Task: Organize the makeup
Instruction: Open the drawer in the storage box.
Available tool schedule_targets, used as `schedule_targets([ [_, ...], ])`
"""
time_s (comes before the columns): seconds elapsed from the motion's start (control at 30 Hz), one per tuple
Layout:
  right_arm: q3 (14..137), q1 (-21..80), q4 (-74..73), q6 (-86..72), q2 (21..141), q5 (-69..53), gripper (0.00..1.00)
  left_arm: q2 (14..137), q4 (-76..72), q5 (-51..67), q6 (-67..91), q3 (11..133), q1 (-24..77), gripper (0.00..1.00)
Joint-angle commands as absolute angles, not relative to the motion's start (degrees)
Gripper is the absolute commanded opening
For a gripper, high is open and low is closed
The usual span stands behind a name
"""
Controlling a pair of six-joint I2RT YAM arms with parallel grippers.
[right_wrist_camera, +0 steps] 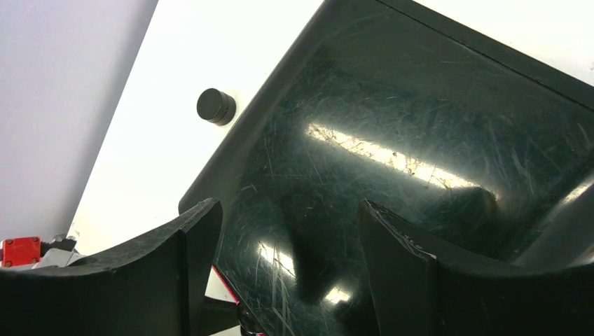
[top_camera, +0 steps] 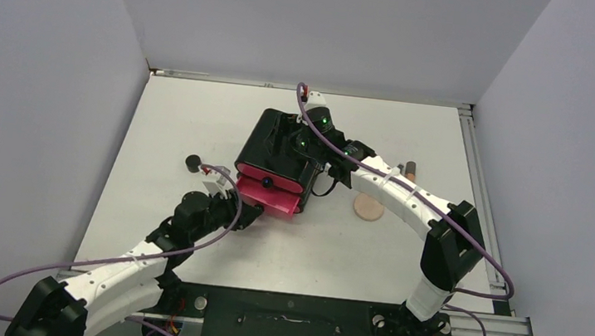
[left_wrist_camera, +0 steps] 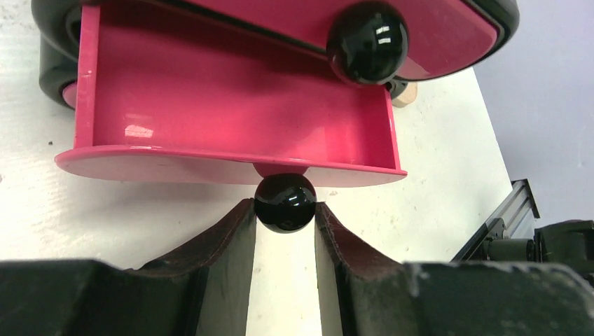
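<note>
One black jar [right_wrist_camera: 216,106] upright, left tool [left_wrist_camera: 283,207] clasping drawer knob [left_wrist_camera: 284,199]

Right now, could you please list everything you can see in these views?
cabinet: one, black, table centre
drawers: two seen, pink; lower drawer pulled open, nothing seen inside; upper drawer shut
knobs: two, black; upper knob and lower knob, one on each drawer front
jar: one, black, left of cabinet
disc: one, peach, right of cabinet
tube: one, tan with dark cap, beyond the disc
table: one, white
left gripper: shut on lower knob
right gripper: open, over cabinet top
</note>
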State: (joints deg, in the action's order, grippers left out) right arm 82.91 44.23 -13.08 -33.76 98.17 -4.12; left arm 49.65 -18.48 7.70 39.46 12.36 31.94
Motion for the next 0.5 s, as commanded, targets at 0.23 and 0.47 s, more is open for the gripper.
schedule_targets([
  [0.23, 82.25, 43.93, -17.36, -34.44, 100.25, -4.57, 0.68, 40.10, -12.80, 7.76, 42.03, 10.29, 32.43, 0.18],
  [0.47, 84.34, 43.93, -15.99, -33.08, 99.39, -10.24, 0.71, 40.14, -10.96, 6.95, 42.48, 12.19, 32.43, 0.49],
])
